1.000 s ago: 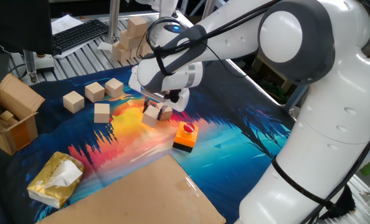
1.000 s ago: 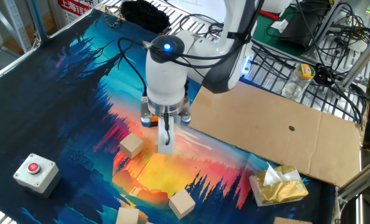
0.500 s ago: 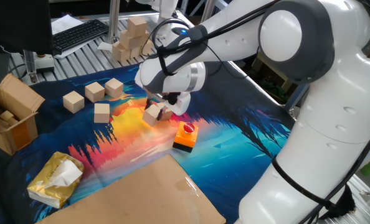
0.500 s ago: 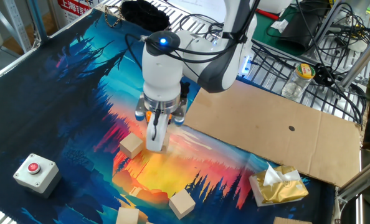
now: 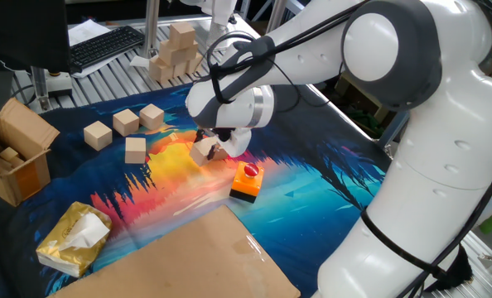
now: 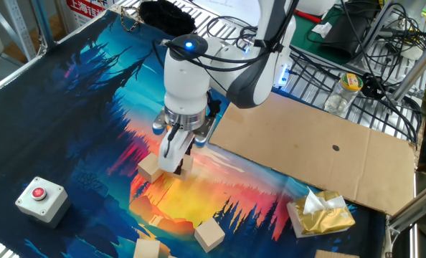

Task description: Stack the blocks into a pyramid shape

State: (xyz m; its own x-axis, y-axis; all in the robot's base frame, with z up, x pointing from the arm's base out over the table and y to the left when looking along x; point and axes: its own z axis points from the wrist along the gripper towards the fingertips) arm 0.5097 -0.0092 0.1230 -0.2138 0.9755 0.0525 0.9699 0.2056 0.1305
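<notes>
1. The end effector (image 6: pixel 171 159) points down at the middle of the worktop (image 6: pixel 77 115), which carries a colourful sunset mat.
2. Its fingers (image 6: pixel 168 153) are closed on one pale wooden block (image 5: pixel 202 150); this block looks tilted and a little above the mat.
3. A second block (image 6: pixel 150 167) lies on the mat just beside the fingers, on the side toward the red button. In the other view a block (image 5: pixel 219 151) shows half hidden behind the held one; I cannot tell whether the two touch.
4. Three more blocks sit together farther away: one (image 5: pixel 98 134), one (image 5: pixel 125 122) and one (image 5: pixel 152 116) form a bent row, and a fourth (image 5: pixel 135 150) lies just in front of them.
5. No block rests on another one on the mat.
6. An orange-and-black block with a red button (image 5: pixel 247 182) stands near the end effector but apart from it.
7. A flat cardboard sheet (image 5: pixel 188 257) covers one corner of the mat, and a yellow tissue packet (image 5: pixel 74 237) lies beside it.
8. An open brown cardboard box (image 5: pixel 14 157) is at the edge of the worktop.
</notes>
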